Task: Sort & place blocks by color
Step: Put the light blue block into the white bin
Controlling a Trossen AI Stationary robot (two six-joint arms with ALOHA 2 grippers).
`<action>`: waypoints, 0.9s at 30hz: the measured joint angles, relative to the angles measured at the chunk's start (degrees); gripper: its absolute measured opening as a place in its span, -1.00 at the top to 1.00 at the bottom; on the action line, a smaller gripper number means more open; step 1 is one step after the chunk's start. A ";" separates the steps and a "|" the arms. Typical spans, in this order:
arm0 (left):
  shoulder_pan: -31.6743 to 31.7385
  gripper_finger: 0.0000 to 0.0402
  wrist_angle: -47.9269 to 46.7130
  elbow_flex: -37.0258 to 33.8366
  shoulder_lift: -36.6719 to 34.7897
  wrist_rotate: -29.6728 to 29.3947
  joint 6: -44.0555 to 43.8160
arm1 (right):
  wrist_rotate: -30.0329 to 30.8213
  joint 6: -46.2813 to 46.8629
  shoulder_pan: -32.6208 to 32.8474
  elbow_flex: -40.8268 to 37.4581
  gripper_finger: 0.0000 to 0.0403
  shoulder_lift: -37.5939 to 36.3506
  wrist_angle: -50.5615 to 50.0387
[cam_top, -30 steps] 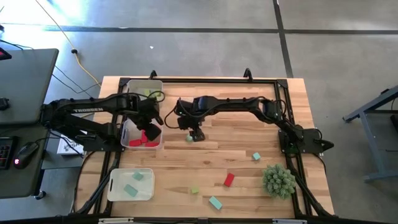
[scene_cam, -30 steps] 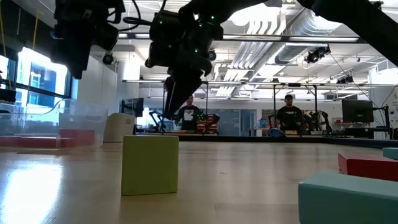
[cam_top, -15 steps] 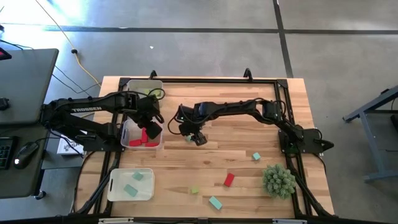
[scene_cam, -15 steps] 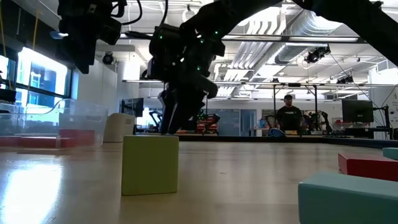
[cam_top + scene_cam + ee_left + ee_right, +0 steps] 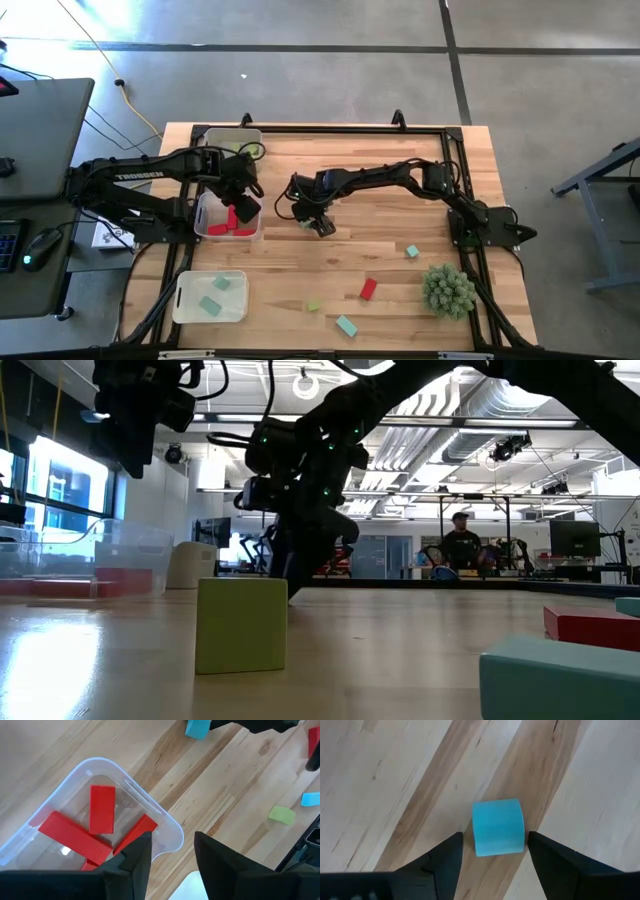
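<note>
Partly sorted: red blocks (image 5: 232, 222) in the middle clear bin (image 5: 203, 212), teal ones in the near bin (image 5: 183, 301). Right pincer (image 5: 312, 224) open astride a teal cube (image 5: 498, 827) mid-table; left pincer (image 5: 171, 851) open, empty, above the red bin. Five blocks loose on the table (image 5: 400, 295)

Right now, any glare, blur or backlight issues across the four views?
High view: window glare washes out the floor at the top left. Low view: backlit, both arms silhouetted, the near yellow-green block soft. Left wrist view: sharp on the red blocks, small highlight inside the clear bin. Right wrist view: teal block clear, even light.
</note>
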 joint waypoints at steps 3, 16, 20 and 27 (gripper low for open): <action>0.00 0.32 0.00 0.00 0.00 0.00 0.00 | 0.04 0.09 -0.02 0.00 -0.02 0.00 0.04; 0.00 0.32 0.24 0.00 0.00 -0.07 0.89 | 0.47 9.03 1.33 0.05 0.53 -0.09 0.41; 0.00 0.32 0.26 0.00 0.00 -0.07 2.28 | 0.84 13.94 1.89 1.17 0.53 0.11 -0.37; 0.82 0.32 0.26 0.00 0.00 0.42 6.16 | 4.69 18.96 3.44 6.84 0.53 0.24 -5.41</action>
